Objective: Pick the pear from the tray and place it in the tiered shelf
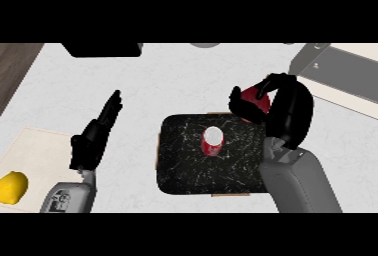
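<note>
Right hand (pixel 286 109): over the far right corner of the tray, fingers and thumb curled round the pear; grey forearm rising from the lower edge along the tray's right side.
Pear (pixel 255 96): red, grasped in the right hand, only a patch showing between the black fingers; just past the tray's far right corner, between tray and tiered shelf. Height above the counter not readable from this steep angle.
Tray (pixel 184 170): black with pale marbling, rounded corners, flat on the counter at centre.
Red-and-white item (pixel 212 141): on the tray, just left of its middle; red with a white oval on top, possibly a cut fruit, too unclear to name.
Tiered shelf (pixel 336 67): grey, at the upper right, well apart from the tray and just beyond the right hand.
Left hand (pixel 92 141): left of the tray, fingers straight and released, pointing away, holding nothing.
Lemon (pixel 12 187): yellow, at the lower left edge, on a pale cutting board (pixel 40 147).
Counter (pixel 148 85): white, lightly veined.
Dark block (pixel 103 49): at the top edge, cut off.
Wooden strip (pixel 16 65): along the upper left.
</note>
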Controlling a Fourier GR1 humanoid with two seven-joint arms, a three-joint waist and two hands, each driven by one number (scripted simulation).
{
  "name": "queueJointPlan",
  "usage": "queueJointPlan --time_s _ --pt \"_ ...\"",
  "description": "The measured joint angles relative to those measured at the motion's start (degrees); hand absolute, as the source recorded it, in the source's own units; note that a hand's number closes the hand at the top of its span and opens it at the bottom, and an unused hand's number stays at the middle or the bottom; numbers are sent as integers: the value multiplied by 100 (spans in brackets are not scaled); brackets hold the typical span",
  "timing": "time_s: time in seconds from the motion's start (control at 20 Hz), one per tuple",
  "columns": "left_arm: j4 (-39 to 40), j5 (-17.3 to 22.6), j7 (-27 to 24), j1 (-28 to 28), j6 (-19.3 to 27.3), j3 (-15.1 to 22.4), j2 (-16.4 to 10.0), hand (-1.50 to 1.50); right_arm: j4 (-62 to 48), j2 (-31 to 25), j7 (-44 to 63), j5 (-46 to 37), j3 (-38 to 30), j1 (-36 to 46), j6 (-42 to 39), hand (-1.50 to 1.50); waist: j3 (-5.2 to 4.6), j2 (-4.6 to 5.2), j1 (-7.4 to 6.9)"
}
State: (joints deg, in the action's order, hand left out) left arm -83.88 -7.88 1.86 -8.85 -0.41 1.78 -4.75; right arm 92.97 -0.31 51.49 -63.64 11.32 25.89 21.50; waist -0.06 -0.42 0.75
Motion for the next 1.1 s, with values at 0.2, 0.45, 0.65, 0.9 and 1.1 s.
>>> queueJointPlan --time_s 0.2,0.45,0.65,0.9,1.1 --pt "-36 -38 85 -60 36 1 13 0 765 -134 519 -680 -83 77 -518 150 1 6 -8" --pt "12 -35 -65 27 6 10 39 0 1318 -278 732 -1277 -375 345 -933 150 2 20 -42" --pt "156 -43 -123 -63 0 -18 52 0 1430 -499 750 -1503 -765 738 -1314 150 3 29 -52" --pt "186 -48 -88 -127 -22 -38 52 0 1472 -848 676 -1395 -1352 1164 -1690 150 2 33 -67" --pt "-39 -38 103 -77 -45 2 72 0 1311 -1192 597 -1250 -1795 1379 -1802 150 6 34 -81"
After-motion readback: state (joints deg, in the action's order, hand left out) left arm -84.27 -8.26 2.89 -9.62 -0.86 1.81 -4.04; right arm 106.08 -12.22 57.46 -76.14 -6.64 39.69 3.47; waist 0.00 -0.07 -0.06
